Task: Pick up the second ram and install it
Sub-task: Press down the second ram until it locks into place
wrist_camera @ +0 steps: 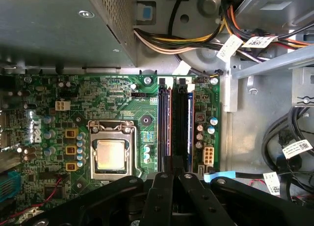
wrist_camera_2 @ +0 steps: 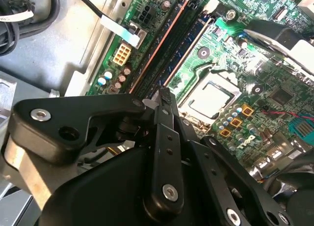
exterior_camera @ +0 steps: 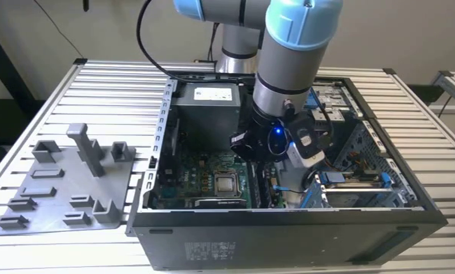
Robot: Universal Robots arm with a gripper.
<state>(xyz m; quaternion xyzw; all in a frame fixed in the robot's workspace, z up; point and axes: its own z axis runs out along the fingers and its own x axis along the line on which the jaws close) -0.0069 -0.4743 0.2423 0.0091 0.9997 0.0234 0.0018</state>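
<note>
The second ram (wrist_camera: 179, 123) is a long dark stick lying along the memory slots (wrist_camera: 163, 123) of the green motherboard, beside the CPU socket (wrist_camera: 110, 154). In the second wrist view the second ram (wrist_camera_2: 171, 46) runs away from the fingertips as a dark strip. My gripper (wrist_camera: 172, 174) is down inside the open computer case, shut on the stick's near end, and its black fingers (wrist_camera_2: 164, 137) meet over that end. I cannot tell whether the stick is fully seated. In the exterior view the wrist hides the gripper (exterior_camera: 273, 171) low in the case.
The grey power-supply box (exterior_camera: 212, 111) stands at the case's far end, with cable bundles (wrist_camera: 196, 39) next to it. A drive cage (exterior_camera: 357, 182) is on the exterior view's right. A grey plastic tray (exterior_camera: 67, 182) with upright posts lies outside the case on the slatted table.
</note>
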